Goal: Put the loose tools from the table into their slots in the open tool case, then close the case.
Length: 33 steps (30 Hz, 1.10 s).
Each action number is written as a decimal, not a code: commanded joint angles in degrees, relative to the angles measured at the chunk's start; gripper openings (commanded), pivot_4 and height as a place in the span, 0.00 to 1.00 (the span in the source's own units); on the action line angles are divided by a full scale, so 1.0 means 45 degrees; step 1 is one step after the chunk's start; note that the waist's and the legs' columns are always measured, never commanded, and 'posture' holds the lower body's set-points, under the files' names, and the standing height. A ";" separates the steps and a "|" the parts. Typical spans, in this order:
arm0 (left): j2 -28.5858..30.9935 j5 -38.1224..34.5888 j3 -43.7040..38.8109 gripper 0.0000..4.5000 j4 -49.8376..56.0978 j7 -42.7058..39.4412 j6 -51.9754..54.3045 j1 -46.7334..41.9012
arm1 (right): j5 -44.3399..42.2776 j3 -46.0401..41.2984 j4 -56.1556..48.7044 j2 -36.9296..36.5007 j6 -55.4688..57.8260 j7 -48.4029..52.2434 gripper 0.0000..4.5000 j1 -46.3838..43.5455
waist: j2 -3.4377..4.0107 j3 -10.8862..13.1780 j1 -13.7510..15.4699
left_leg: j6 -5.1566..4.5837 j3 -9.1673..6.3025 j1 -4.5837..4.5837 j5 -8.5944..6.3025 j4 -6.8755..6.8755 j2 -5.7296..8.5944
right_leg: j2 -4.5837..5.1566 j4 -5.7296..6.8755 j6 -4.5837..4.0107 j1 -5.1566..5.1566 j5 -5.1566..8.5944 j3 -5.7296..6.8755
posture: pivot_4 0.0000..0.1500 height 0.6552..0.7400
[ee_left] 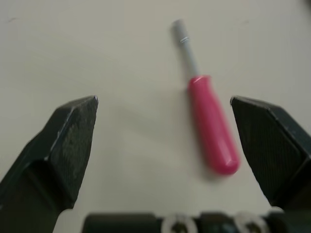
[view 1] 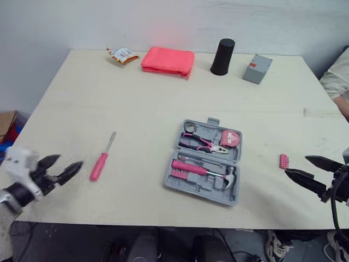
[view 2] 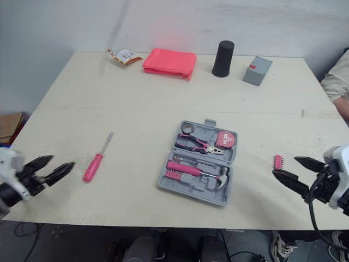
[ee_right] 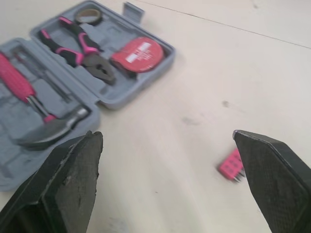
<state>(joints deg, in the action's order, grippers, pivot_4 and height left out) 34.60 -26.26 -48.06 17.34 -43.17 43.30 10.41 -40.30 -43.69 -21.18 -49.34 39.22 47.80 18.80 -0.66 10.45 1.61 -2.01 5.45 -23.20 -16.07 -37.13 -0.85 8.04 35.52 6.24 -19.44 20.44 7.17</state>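
Two spread hands (view 1: 70, 161) (view 1: 296, 165), one screwdriver (view 1: 100, 164), one case (view 1: 192, 189)

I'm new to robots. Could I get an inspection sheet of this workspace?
Surface: pale table.
Job's things: open tool case holds pliers, tape measure, hammer; screwdriver lies loose to its left, bit holder loose to its right.
Clutter: snack packet, pink cloth, black cup, grey box along the far edge.
Grippers: left gripper open by the screwdriver; right gripper open by the bit holder.
Cables: black cable at right wrist.
Surroundings: white wall; a person's sleeve at right.
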 commanded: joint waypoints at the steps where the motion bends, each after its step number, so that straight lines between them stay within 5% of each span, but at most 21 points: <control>1: -0.0023 -0.0664 -0.0564 0.99 0.0022 -0.0223 -0.0365 0.0728 | 0.1042 -0.0355 0.0978 0.0493 -0.0929 -0.0759 1.00 -0.0031 | 0.0001 0.0000 0.0003 | -0.0005 0.0008 0.0000 -0.0002 0.0000 0.0001 | 0.0003 -0.0001 -0.0010 -0.0005 0.0006 0.0001 | 1.00 0.95; 9: 0.1103 -0.0972 0.1105 0.99 0.0287 -0.0394 -0.0568 0.0064 | 0.0915 -0.0262 0.0211 0.1273 -0.0859 -0.1180 1.00 0.0108 | 0.0020 -0.0001 -0.0062 | 0.0023 0.0017 0.0000 0.0001 0.0022 -0.0001 | 0.0001 0.0012 -0.0021 -0.0026 0.0011 -0.0003 | 1.00 0.95; 16: 0.2804 -0.3612 0.4370 0.99 0.2741 -0.1501 0.0934 -0.3159 | 0.1029 0.1427 -0.2022 0.3168 0.0194 -0.4048 1.00 -0.0475 | 0.0032 0.0001 -0.0057 | 0.0065 0.0016 -0.0001 0.0011 0.0024 -0.0008 | -0.0006 0.0031 -0.0041 -0.0035 0.0022 -0.0018 | 1.00 0.95; 23: 0.1389 -0.4939 0.8978 0.99 0.2572 -0.2035 0.1376 -0.9488 | 0.3019 0.3567 -0.2009 0.5956 0.0391 -0.8338 1.00 -0.1982 | 0.0121 -0.0019 -0.0061 | 0.0050 0.0052 0.0001 0.0067 0.0042 -0.0004 | -0.0107 0.0085 -0.0042 -0.0069 0.0024 -0.0082 | 1.00 0.95; 33: -0.0070 -0.4189 1.1876 0.99 0.1228 -0.3770 0.0198 -1.2219 | 0.4246 0.4359 -0.0451 0.7067 0.0223 -1.0069 1.00 -0.3628 | 0.0123 -0.0016 -0.0334 | 0.0046 0.0134 -0.0001 0.0116 0.0047 -0.0020 | -0.0206 0.0110 -0.0033 -0.0137 0.0044 -0.0190 | 1.00 0.95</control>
<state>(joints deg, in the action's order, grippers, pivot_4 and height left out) 34.48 -45.53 4.99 22.78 -58.97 45.55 -43.44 -21.63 -24.48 -22.98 -17.74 41.32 2.75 2.82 -0.11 10.38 0.11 -1.81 6.06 -23.21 -15.55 -36.92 -0.94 7.12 36.03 6.09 -20.06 20.64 6.31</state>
